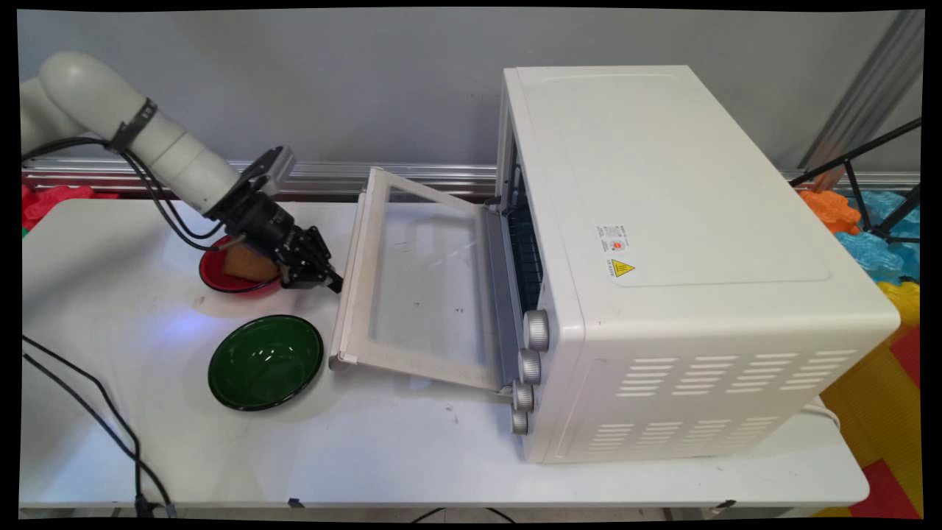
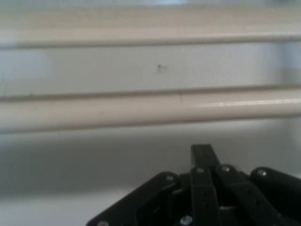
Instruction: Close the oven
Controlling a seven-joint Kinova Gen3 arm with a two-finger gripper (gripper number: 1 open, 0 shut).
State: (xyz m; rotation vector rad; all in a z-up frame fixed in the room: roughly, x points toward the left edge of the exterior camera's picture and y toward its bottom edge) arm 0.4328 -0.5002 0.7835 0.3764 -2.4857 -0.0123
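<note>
Oven (image 1: pixel 662 243): small sticker on top with a yellow warning triangle, text too small to read. One white oven, four silver knobs (image 1: pixel 528 372), door (image 1: pixel 423 287) hanging open toward the bowls. One red bowl (image 1: pixel 221 278) holding a tan block (image 1: pixel 246 263), one green bowl (image 1: pixel 266 361), both left of the oven. Gripper (image 1: pixel 331 280) just beside the door's edge, fingers pressed together, empty. White table (image 1: pixel 441 456), grey wall, colored foam mats on the floor.
</note>
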